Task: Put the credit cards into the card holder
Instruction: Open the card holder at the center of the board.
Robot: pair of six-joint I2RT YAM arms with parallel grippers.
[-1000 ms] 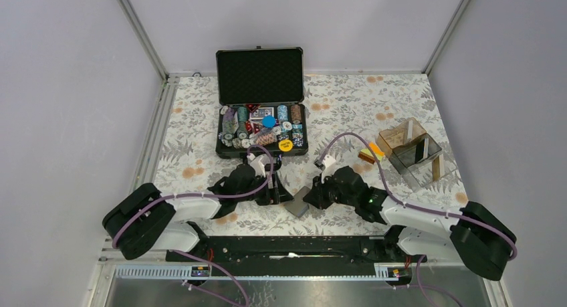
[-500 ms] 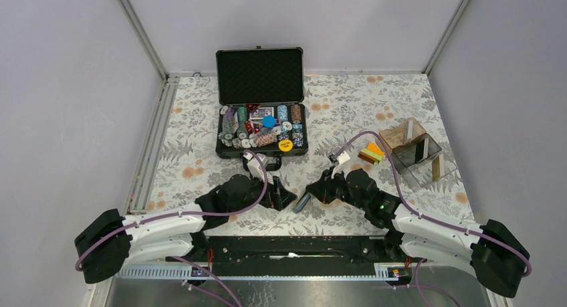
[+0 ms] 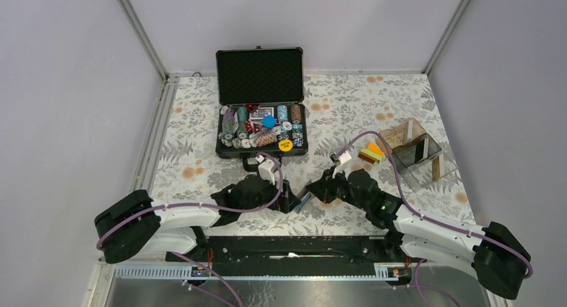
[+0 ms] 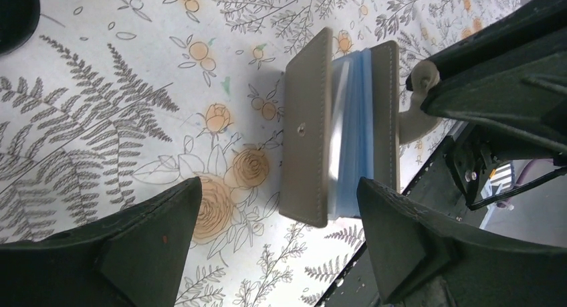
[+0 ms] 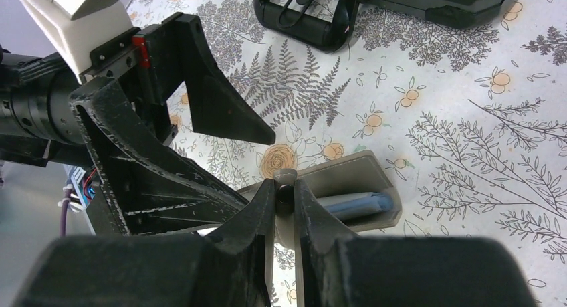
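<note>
The grey card holder (image 4: 306, 130) stands on edge, half open, with blue sleeves (image 4: 358, 120) between its two flaps. My right gripper (image 5: 285, 188) is shut on its snap tab and holds it up off the cloth. My left gripper (image 4: 279, 186) is open, its fingers either side of the holder's near end without touching it. In the top view the holder (image 3: 305, 201) sits between the left gripper (image 3: 293, 201) and the right gripper (image 3: 315, 190). The orange, yellow and green credit cards (image 3: 371, 152) lie stacked to the right, away from both grippers.
An open black chip case (image 3: 261, 113) with chips and a card deck stands behind the arms; its handle (image 5: 304, 19) is close ahead of the left gripper. A clear brownish acrylic box (image 3: 414, 150) sits at the right beside the cards. The black base rail (image 3: 287, 247) runs along the near edge.
The card holder went from lying flat to standing on edge in my right gripper. My left gripper turned and now straddles the holder's end.
</note>
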